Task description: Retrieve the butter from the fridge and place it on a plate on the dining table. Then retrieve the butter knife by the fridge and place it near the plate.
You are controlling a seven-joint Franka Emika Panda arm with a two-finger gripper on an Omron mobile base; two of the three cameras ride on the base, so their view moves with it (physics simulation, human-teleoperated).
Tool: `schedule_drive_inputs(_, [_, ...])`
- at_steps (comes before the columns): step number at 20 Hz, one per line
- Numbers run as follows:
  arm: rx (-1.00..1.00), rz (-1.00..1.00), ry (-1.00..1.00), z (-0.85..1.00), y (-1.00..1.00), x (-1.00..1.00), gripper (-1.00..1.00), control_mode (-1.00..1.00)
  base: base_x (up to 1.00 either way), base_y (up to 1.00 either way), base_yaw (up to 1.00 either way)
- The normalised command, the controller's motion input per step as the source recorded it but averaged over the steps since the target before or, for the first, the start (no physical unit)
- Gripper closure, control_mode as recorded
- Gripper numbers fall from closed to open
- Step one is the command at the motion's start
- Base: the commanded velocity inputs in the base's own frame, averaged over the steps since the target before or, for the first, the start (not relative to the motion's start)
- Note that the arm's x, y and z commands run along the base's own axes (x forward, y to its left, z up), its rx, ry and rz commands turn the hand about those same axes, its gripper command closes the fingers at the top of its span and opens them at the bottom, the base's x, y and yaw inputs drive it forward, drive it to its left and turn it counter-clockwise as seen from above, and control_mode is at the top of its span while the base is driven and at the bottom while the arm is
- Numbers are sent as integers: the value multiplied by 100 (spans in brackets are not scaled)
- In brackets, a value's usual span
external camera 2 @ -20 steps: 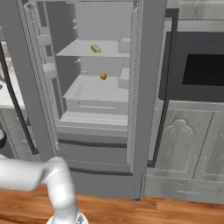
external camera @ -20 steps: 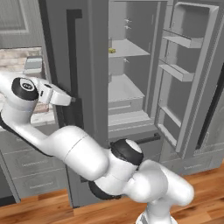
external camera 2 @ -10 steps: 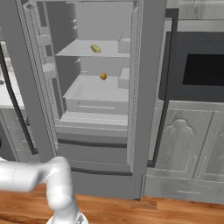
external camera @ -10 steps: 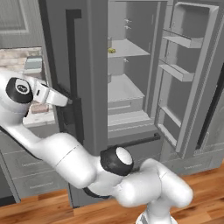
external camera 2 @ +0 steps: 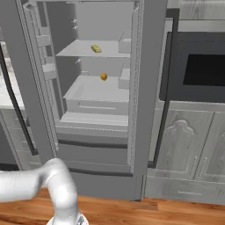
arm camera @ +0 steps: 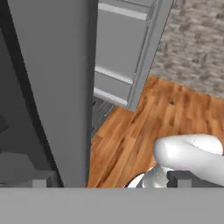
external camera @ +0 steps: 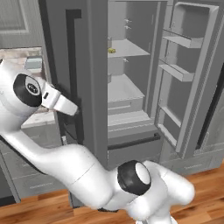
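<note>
1. One white arm's tool [external camera: 75, 109] sits at the left, jaws apart and empty, beside the tall grey fridge's [external camera: 94, 65] dark vertical handle [external camera: 74, 65].
2. Rightward, well apart from the tool, the small yellow butter stick [external camera 2: 96, 48] lies on the fridge's upper shelf [external camera 2: 79, 49], above a small orange ball [external camera 2: 103, 77].

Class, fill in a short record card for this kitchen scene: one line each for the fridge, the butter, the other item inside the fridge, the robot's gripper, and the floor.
fridge: tall grey fridge, both doors open
butter: small yellow stick lying on the upper shelf
other item: small round orange ball on the shelf below the butter
gripper: open, holding nothing, at the open left door's dark handle, outside the fridge
floor: wooden boards
</note>
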Motion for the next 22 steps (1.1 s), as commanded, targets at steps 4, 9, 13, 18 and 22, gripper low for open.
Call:
schedule_drive_inputs(4, [32, 24, -8, -7, -96, -100, -100, -100, 0, 0, 0])
schedule_drive_inputs(9, [51, 17, -1, -2, -100, -67, -100, -100, 0, 0, 0])
schedule_drive_inputs(13, [75, 10, 2, 0, -100, -1, -100, -100, 0, 0, 0])
schedule_drive_inputs(18, [78, 3, 7, 0, -100, 3, -100, -100, 0, 0, 0])
schedule_drive_inputs(22, [66, 0, 3, -20, -96, 18, -100, -100, 0, 0, 0])
